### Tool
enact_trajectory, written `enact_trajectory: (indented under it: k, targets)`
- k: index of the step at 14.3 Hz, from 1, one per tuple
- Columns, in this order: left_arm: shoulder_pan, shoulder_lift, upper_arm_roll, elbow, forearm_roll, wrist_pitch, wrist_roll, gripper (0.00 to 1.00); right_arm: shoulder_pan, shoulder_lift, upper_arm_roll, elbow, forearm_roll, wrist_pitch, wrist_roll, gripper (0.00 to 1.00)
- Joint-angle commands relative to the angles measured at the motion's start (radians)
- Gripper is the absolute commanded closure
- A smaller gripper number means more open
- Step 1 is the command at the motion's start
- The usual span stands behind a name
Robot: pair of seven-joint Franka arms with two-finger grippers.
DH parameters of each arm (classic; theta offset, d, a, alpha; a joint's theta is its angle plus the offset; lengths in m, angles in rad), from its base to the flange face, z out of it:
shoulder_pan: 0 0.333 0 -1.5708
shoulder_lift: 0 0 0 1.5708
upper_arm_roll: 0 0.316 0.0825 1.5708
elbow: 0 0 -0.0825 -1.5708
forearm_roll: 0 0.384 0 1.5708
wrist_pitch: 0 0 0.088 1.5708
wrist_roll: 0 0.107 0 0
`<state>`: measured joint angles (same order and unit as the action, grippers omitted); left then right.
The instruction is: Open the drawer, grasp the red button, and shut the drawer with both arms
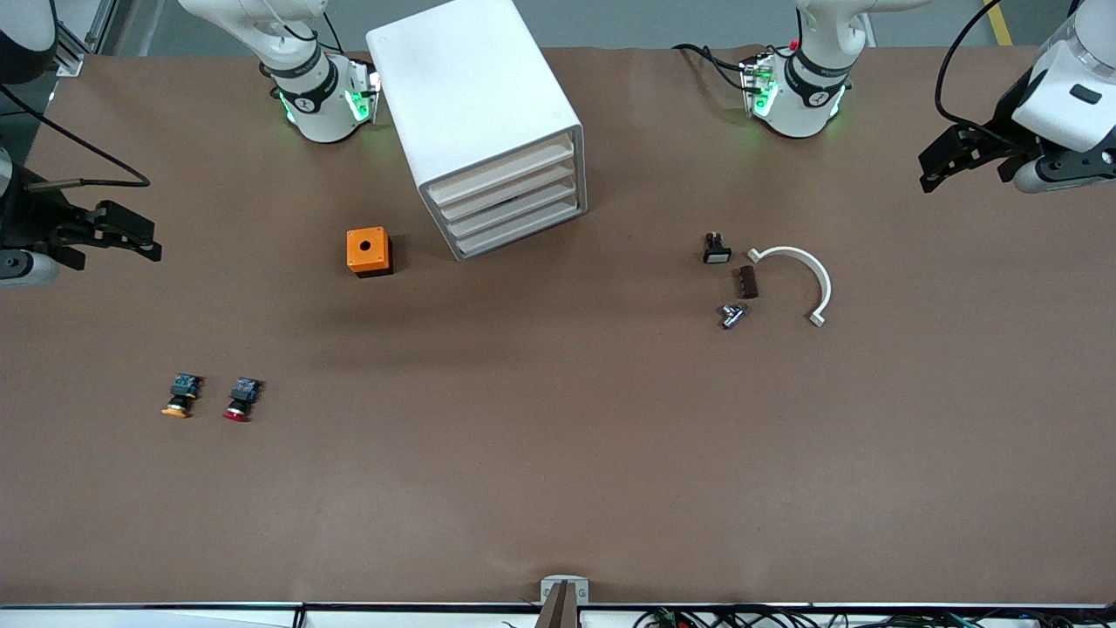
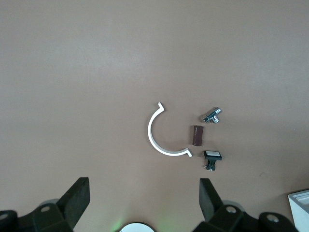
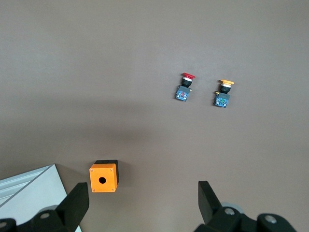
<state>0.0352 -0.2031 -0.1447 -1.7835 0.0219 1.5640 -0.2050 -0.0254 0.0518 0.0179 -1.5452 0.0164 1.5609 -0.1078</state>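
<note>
The white cabinet (image 1: 475, 96) stands between the two arm bases, and its four cream-fronted drawers (image 1: 514, 205) are all pushed in. The red-capped button (image 1: 238, 400) (image 3: 185, 87) lies on the table toward the right arm's end, nearer the front camera than the cabinet. My right gripper (image 1: 150, 242) (image 3: 142, 188) hangs open and empty over that end of the table. Over the left arm's end, my left gripper (image 1: 937, 170) (image 2: 143, 186) is open too, holding nothing. A corner of the cabinet (image 2: 300, 205) (image 3: 26, 186) shows in both wrist views.
An orange-yellow-capped button (image 1: 178, 398) (image 3: 223, 93) lies beside the red one. An orange box with a hole (image 1: 369, 251) (image 3: 103, 177) sits beside the cabinet. Toward the left arm's end lie a black-and-white switch (image 1: 717, 249) (image 2: 211, 157), a brown piece (image 1: 748, 282), a metal fitting (image 1: 732, 315) and a white half-ring (image 1: 809, 277).
</note>
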Motion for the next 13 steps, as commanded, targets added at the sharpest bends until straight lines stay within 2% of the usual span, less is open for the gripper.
enact_trajectory:
  k: [1,6,13]
  targets:
    - [0.008,-0.021,-0.006,-0.013,0.010,0.013,0.022,0.00,-0.013,-0.059,0.008,-0.069,0.002,0.027,-0.007,0.00]
    - [0.009,-0.015,-0.001,-0.002,0.010,0.013,0.035,0.00,-0.022,-0.066,0.008,-0.067,0.005,0.018,-0.004,0.00]
    - [0.020,0.028,0.007,0.065,0.010,0.002,0.038,0.00,-0.042,-0.070,0.010,-0.049,0.013,-0.010,-0.006,0.00]
